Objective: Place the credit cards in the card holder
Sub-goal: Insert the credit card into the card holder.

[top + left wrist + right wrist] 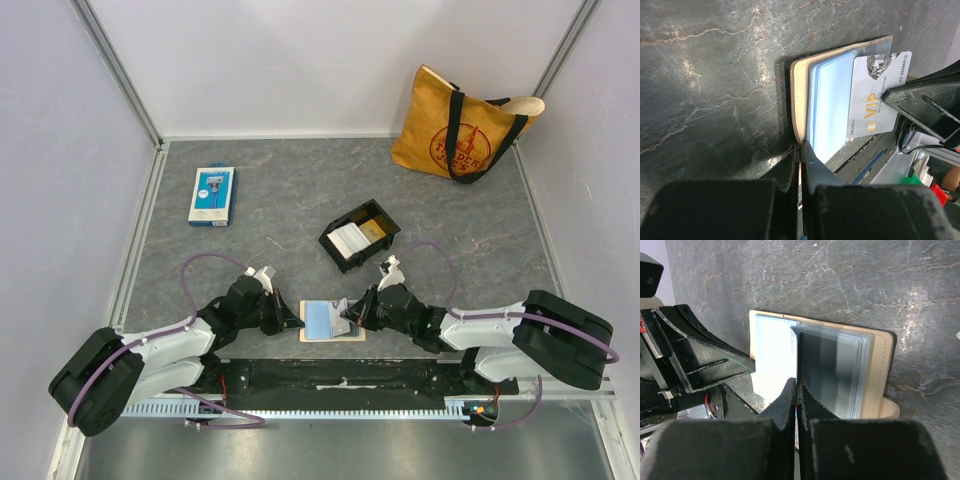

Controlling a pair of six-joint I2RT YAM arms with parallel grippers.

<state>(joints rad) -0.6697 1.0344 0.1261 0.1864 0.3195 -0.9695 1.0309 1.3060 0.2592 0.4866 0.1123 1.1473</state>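
Tan and lying open, the card holder [325, 322] sits at 6 o'clock on the grey marbled table [450, 230], right at the near edge, with its clear bluish sleeves facing up. The left gripper [296, 323] meets it from the 9 o'clock side and the right gripper [348, 321] from the 3 o'clock side, both tips down at the holder.

From the left wrist, the left fingers [810, 160] are pressed together against the holder's cream edge. A white VIP card [875, 100] is tilted over the sleeves, and the right gripper holds it. From the right wrist, the right fingers [807, 395] are also pressed together, with their tips on the VIP card, above the sleeves.

More credit cards [350, 240], white and gold, lie in a black tray [378, 251] near the table's centre. A blue-and-white package [212, 195] lies at 10 o'clock, and a mustard tote bag [440, 120] stands at 1 o'clock.
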